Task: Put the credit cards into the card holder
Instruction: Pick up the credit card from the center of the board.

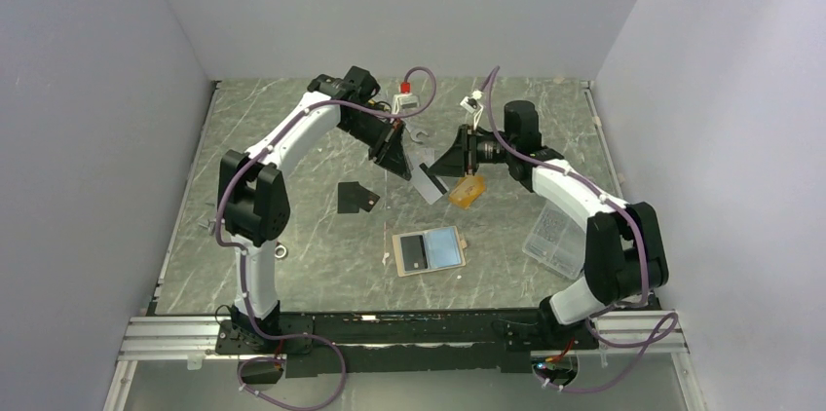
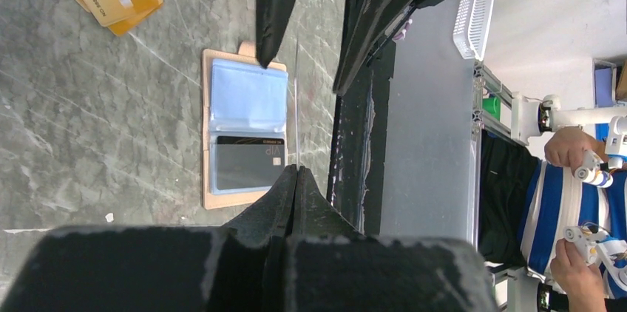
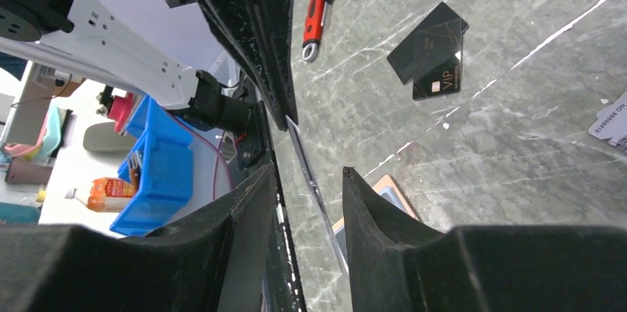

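Left tool (image 2: 296, 170) pinches a silver card (image 1: 429, 184) edge-on (right tool (image 3: 307, 171) spread astride it, not gripping), while holder (image 1: 429, 250) lies open on counter (image 1: 312, 265), nearer the bases than both tools.

Your table (image 1: 321, 265) is grey marble, white-veined. You see a tan, blue-panelled wallet (image 1: 446, 247), orange card (image 1: 467, 191), silver card (image 1: 429, 183), black cards (image 1: 356, 198).

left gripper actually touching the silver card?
Touching. The left wrist view shows the left gripper with its fingertips closed on the near edge of the silver card, no gap on either side.
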Controlling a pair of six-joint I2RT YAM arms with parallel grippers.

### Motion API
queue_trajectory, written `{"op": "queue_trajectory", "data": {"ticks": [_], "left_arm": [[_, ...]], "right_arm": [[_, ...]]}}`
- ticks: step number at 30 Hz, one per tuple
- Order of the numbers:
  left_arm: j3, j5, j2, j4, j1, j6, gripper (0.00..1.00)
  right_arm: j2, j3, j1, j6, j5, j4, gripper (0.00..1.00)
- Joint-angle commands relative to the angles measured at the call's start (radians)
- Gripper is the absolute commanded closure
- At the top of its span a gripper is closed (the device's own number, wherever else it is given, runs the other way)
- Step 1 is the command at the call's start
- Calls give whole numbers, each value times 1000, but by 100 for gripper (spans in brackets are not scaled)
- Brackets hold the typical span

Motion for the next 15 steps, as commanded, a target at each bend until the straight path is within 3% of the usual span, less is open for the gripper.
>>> {"op": "queue_trajectory", "data": {"ticks": [1, 7, 15], "left_arm": [[22, 10, -61, -55, -4, 63, 100], [29, 12, -73, -60, -4, 65, 100], [39, 14, -78, -69, -5, 61, 100]], "right_arm": [[-76, -14, -5, -29, -30, 11, 61], [-90, -51, 9, -38, -25, -24, 71], [-59, -40, 53, -84, -7, -99, 76]]}}
